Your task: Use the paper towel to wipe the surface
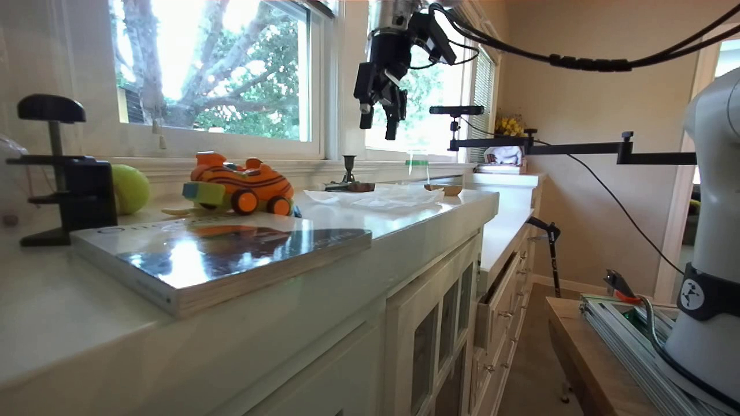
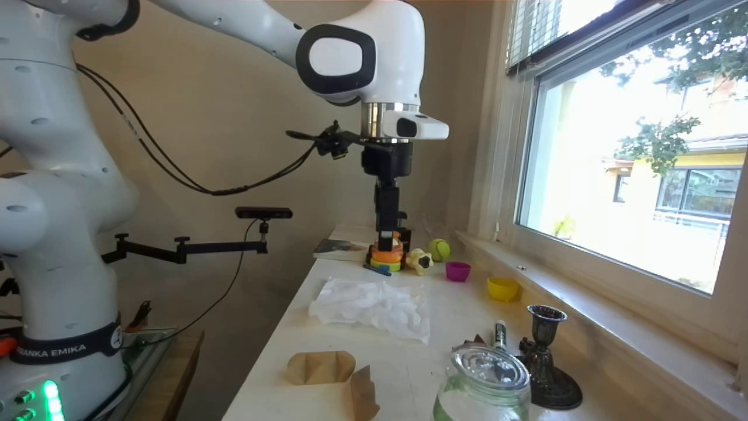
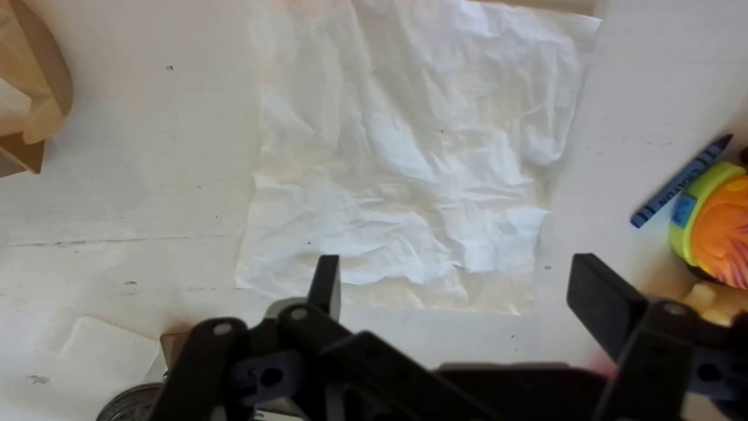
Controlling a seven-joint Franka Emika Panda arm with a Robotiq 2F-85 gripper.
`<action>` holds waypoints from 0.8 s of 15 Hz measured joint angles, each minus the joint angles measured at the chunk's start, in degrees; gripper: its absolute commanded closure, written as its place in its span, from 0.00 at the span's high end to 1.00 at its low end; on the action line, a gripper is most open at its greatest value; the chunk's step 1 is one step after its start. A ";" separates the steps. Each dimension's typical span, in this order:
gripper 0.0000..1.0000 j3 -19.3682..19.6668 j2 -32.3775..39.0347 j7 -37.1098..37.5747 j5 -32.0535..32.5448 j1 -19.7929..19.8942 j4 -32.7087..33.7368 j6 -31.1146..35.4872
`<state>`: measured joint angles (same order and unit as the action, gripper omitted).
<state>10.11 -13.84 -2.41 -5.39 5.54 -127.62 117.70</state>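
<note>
Daylight comes in hard: in an exterior view I see the window (image 1: 217, 69) burn white between ten and eleven o'clock, glare sit on the book (image 1: 231, 248) between eight and nine, and the cupboard (image 1: 437, 326) at five lie in shade. In an exterior view the pane (image 2: 631, 169) near three washes out. I find the wrist view bright but soft, faint shadows lining the creased towel (image 3: 397, 181).
</note>
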 measured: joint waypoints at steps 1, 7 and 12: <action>1.00 -0.18 0.02 -0.10 0.00 0.00 -0.46 0.68; 1.00 -0.53 0.01 -0.88 1.65 0.16 -3.05 3.87; 1.00 1.52 -0.30 -4.02 1.97 1.96 -6.81 5.89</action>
<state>11.63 -14.13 -6.43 -3.42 7.50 -134.43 123.59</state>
